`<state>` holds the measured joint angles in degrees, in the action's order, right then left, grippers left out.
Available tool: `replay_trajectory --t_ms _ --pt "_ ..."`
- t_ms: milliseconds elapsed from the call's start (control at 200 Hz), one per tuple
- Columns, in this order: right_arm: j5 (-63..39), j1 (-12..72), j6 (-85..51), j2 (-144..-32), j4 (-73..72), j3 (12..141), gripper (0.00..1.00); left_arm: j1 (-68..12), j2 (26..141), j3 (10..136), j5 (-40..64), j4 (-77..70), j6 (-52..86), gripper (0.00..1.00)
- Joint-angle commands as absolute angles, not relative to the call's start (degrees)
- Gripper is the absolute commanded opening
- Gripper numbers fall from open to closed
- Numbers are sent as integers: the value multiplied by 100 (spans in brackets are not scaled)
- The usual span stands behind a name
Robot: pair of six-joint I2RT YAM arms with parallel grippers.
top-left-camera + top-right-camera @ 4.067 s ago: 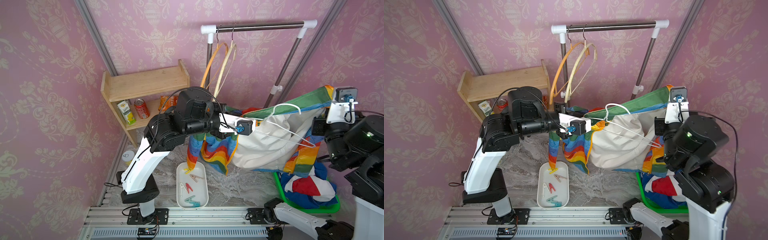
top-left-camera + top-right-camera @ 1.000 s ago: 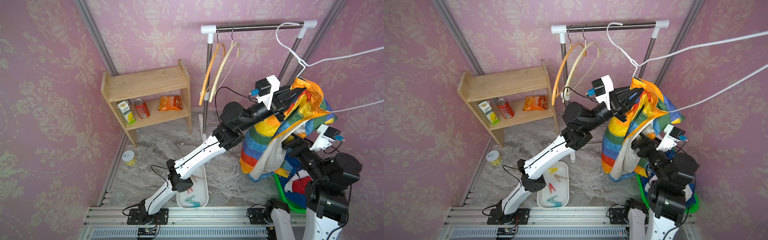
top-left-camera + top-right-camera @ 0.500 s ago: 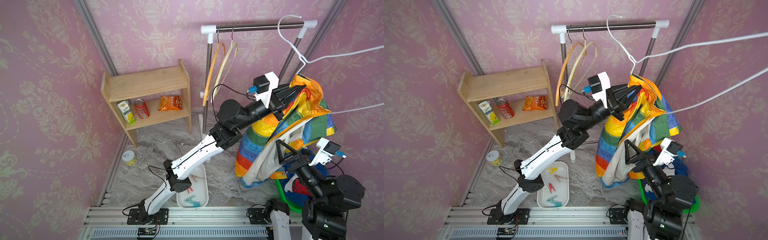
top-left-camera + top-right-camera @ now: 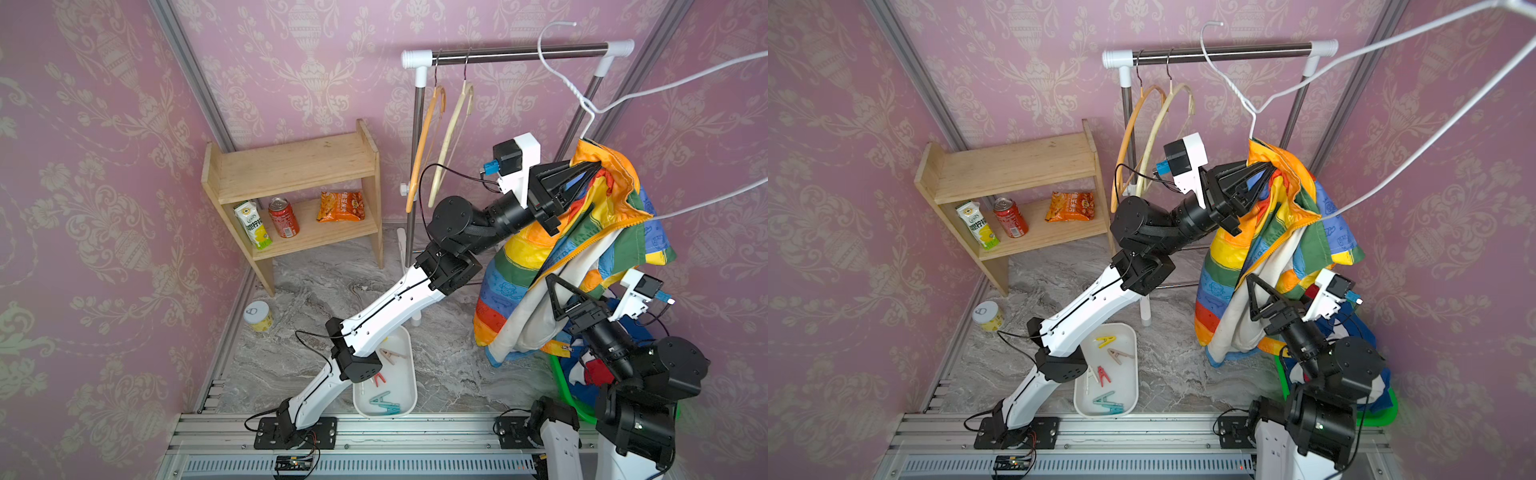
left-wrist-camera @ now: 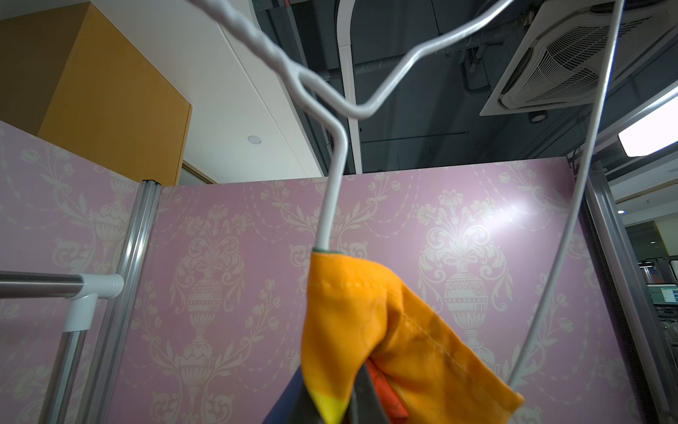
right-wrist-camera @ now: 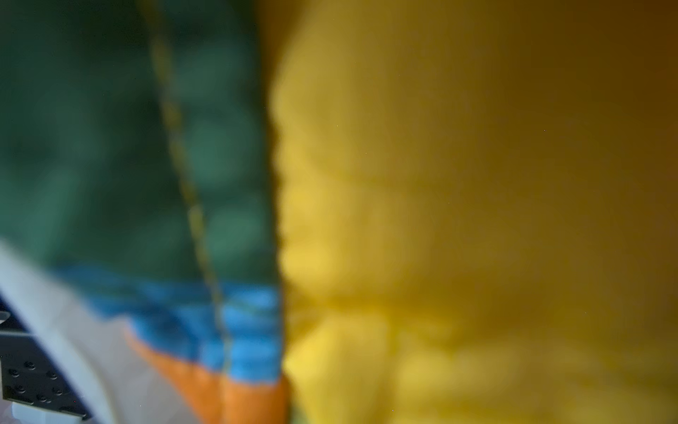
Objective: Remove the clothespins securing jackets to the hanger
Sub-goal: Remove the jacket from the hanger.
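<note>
Fabric swallows the tips of the left gripper [image 4: 592, 168], clamped on the orange edge of the rainbow jacket [image 4: 523, 249] just below the white hanger [image 5: 332, 205], whose arms run off-frame. The right gripper [image 4: 557, 293], jaws spread, sits close beside the jacket lower down; its wrist view is blur. The clothespins [image 4: 1106, 401] lie in the tray [image 4: 1127, 386] well below the left gripper.

Pink wallpaper [image 4: 104, 208] with a pale urn-and-vine print covers the walls, met by grey metal corner posts [image 4: 189, 70]. The floor [image 4: 449, 374] is grey and marble-patterned. A wooden two-tier shelf [image 4: 291, 166] stands in the floor's back left corner, a chrome clothes rail [image 4: 515, 50] beside it. A ceiling light [image 5: 649, 137] glows overhead.
</note>
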<state>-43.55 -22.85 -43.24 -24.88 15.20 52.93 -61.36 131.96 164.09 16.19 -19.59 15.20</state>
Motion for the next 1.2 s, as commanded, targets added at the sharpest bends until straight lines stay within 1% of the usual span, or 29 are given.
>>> replay_trajectory --t_ms 0,55,140,240,300,375,455,495,555,635,655,705,745,866,886,941,991,1036,1196 --pt "-4686 -1894 -3865 -3054 1106 5582 100 -6151 12885 16494 1486 -2406 1562 0" --pt "-4577 -1413 -3468 -3334 1328 5782 100 -6149 12893 16492 1436 -2370 1420 0" --pt "-4180 -329 -2752 -3811 1698 6044 100 -6092 12930 16488 1324 -2370 1416 0" --pt "-2983 1067 -1968 -4278 2143 6222 100 -5964 13001 16506 1346 -2495 1752 0" --pt "-2363 1716 -1657 -4428 2234 6278 100 -5959 12992 16507 1349 -2480 1670 0" --pt "-1839 2089 -1538 -4484 2173 6270 100 -5932 12964 16497 1379 -2474 1590 0" --pt "-1433 2124 -1611 -4473 1940 6155 100 -5911 12953 16498 1456 -2503 1672 0" --pt "-1162 2126 -1638 -4494 1849 6130 98 -5896 12954 16497 1496 -2538 1712 0" --pt "-685 2125 -1726 -4554 1729 6097 93 -5889 12939 16497 1549 -2562 1795 0" --pt "-133 2122 -1805 -4643 1533 6059 80 -5871 12902 16497 1620 -2478 1901 0" --pt "-30 2126 -1794 -4656 1463 6037 76 -5866 12885 16490 1638 -2444 1913 0" --pt "297 2127 -1850 -4689 1281 5975 57 -5864 12842 16481 1659 -2306 1926 0" --pt "450 2127 -1825 -4708 1121 5923 48 -5865 12824 16478 1660 -2173 1904 0" --pt "1065 2126 -1762 -4718 1082 5989 22 -5835 12795 16415 1725 -1885 1998 0" --pt "1258 2127 -1750 -4680 1139 6022 17 -5827 12801 16383 1738 -1885 2018 0" --pt "1850 2115 -1685 -4476 1317 6055 8 -5823 12838 16332 1740 -1818 2037 0" --pt "2309 2087 -1644 -4214 1516 6067 4 -5832 12917 16321 1738 -1715 2030 0" --pt "2525 1969 -1637 -4068 1871 6172 4 -5832 13014 16326 1694 -1590 1978 0" --pt "2467 1291 -1801 -4195 3622 6951 3 -5852 13243 16365 1590 -1142 1875 0"
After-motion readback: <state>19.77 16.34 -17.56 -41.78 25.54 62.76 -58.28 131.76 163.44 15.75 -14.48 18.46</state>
